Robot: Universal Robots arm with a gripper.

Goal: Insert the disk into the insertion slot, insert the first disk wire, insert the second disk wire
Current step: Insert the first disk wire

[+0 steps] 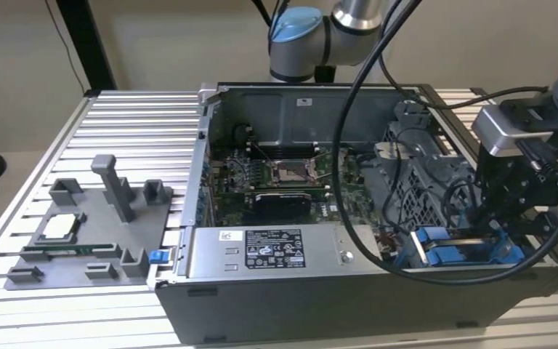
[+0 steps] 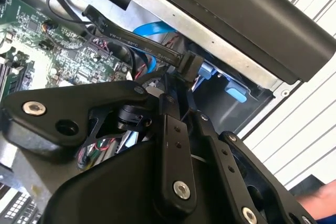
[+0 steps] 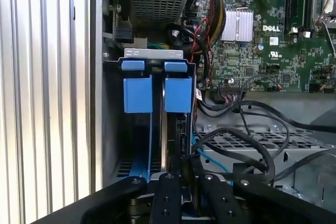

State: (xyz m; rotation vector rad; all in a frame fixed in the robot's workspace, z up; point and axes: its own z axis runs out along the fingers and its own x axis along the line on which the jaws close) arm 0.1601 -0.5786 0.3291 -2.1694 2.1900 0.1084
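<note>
Wire, not disk, is what the tool (image 2: 181, 90) is gripping. Its black fingers (image 2: 170, 129) are closed on the small black connector (image 2: 190, 66) at the end of a flat disk wire (image 2: 131, 40). This is down in the corner of the open computer case (image 1: 259, 305), on the exterior view's right.

I'd judge that wire light and floppy, with a lead that bends wherever it likes. The stiff plastic plug looks like the only sensible place to grip it, square across its flat sides. Its contacts are probably easy to damage if it goes in crooked.

The plug is a blocky black piece and the lead is a thin dark ribbon with pale print. A bright blue cable (image 2: 157, 27) curves behind it.

The disk (image 3: 178, 94), as far as I can see, stands on edge in the insertion slot (image 3: 113, 129), with blue carrier tabs showing at the bay's mouth. The case sits on a ribbed metal desk (image 1: 124, 116).
</note>
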